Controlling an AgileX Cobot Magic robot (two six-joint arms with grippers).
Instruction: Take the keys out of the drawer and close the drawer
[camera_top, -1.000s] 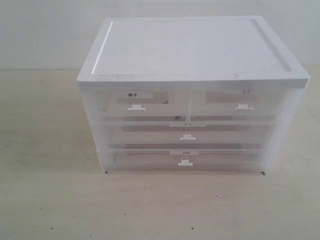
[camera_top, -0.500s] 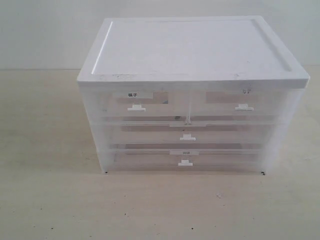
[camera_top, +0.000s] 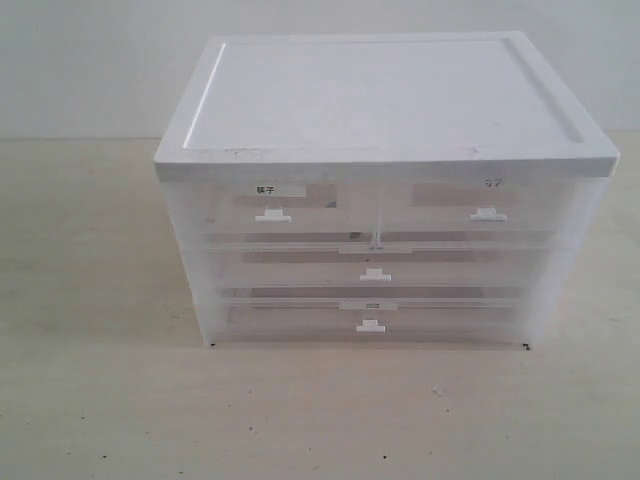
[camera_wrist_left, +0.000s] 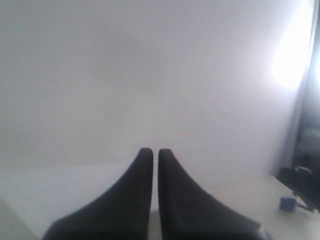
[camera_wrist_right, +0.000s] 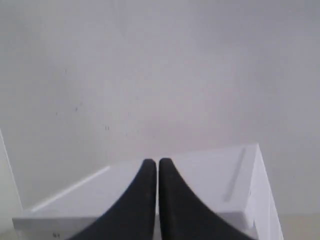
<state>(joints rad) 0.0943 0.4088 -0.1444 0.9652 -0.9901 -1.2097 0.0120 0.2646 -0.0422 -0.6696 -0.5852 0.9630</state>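
- The chest of drawers (camera_top: 380, 110) stands on the bench (camera_top: 90, 400) with every front shut: two small drawers on top, a wide one in the middle and a wide one at the bottom.
- The keys are not visible. No blue shows through the cloudy fronts, so I cannot tell which drawer holds them.
- The left gripper (camera_wrist_left: 150, 152) is clenched on nothing, its fingers almost together, and it faces a bare wall.
- The right gripper (camera_wrist_right: 151, 162) is likewise clenched and empty, and looks across the chest's white lid (camera_wrist_right: 200, 185).
- Neither arm shows in the exterior view, so both are well apart from the handles.
- The step in hand is likely the first reach, so spread the fingers before arriving.
- Each handle tab (camera_top: 272, 215) is small. Meet it squarely and pull straight out, so the light chest does not slide or twist.
- The free gripper could press on the lid to steady it.
- Draw the drawer out far enough for a gripper to come down onto the keys from above.
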